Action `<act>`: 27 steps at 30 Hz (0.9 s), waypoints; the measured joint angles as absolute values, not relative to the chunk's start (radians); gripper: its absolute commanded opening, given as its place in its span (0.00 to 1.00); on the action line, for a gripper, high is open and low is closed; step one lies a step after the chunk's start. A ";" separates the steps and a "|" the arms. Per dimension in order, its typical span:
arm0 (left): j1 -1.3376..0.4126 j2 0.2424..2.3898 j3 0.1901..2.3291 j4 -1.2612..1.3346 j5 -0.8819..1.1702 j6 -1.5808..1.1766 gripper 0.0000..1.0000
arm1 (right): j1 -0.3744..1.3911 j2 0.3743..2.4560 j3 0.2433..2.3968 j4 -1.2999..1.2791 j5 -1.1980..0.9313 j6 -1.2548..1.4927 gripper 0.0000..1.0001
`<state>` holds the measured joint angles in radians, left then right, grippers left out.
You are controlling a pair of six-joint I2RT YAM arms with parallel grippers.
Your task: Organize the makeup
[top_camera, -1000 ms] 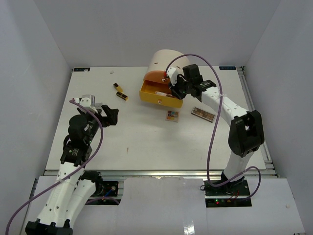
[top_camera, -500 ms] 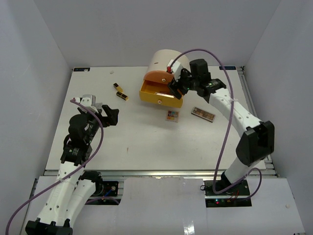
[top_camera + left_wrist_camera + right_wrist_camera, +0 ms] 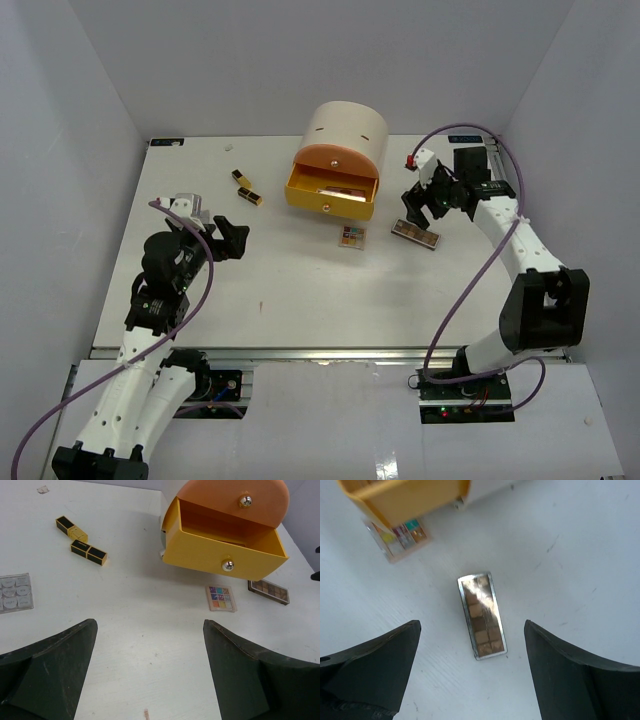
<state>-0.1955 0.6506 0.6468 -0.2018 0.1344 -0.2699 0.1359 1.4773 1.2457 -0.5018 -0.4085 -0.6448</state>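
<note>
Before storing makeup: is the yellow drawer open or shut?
Open. The yellow drawer sticks out of the cabinet, its inside showing.

- No text, brand, number or sign can be read in any view.
- Clear tray (image 3: 15, 592), at 9 o'clock in the left wrist view: faint marks on its round cells, too blurred to read.
- Lipstick tubes (image 3: 88, 553), at 11 o'clock in the left wrist view: black and gold faces, any lettering too small to tell.
- Brown palette (image 3: 481, 615), centre of the right wrist view: glare across the pans, no print legible on the rim.
- Small scrap (image 3: 43, 489) on the table, at 11 o'clock in the left wrist view: too small to read.
</note>
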 measured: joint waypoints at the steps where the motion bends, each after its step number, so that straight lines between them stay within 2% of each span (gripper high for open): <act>1: -0.196 0.651 0.647 -0.202 0.137 -0.270 0.98 | 0.129 1.507 1.246 -0.515 -0.380 -0.654 0.90; 7: -0.196 0.645 0.647 -0.202 0.141 -0.270 0.98 | 0.126 1.659 1.280 -0.604 -0.270 -0.731 0.90; 15: -0.196 0.641 0.647 -0.202 0.140 -0.270 0.98 | 0.128 1.937 1.507 -0.708 -0.227 -0.765 0.90; 27: -0.196 0.641 0.647 -0.202 0.140 -0.270 0.98 | 0.128 2.014 1.534 -0.768 -0.220 -0.767 0.91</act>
<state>-0.1955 0.6411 0.6468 -0.2024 0.1400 -0.2699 0.1276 2.0141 1.5341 -0.7681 -0.2200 -0.7673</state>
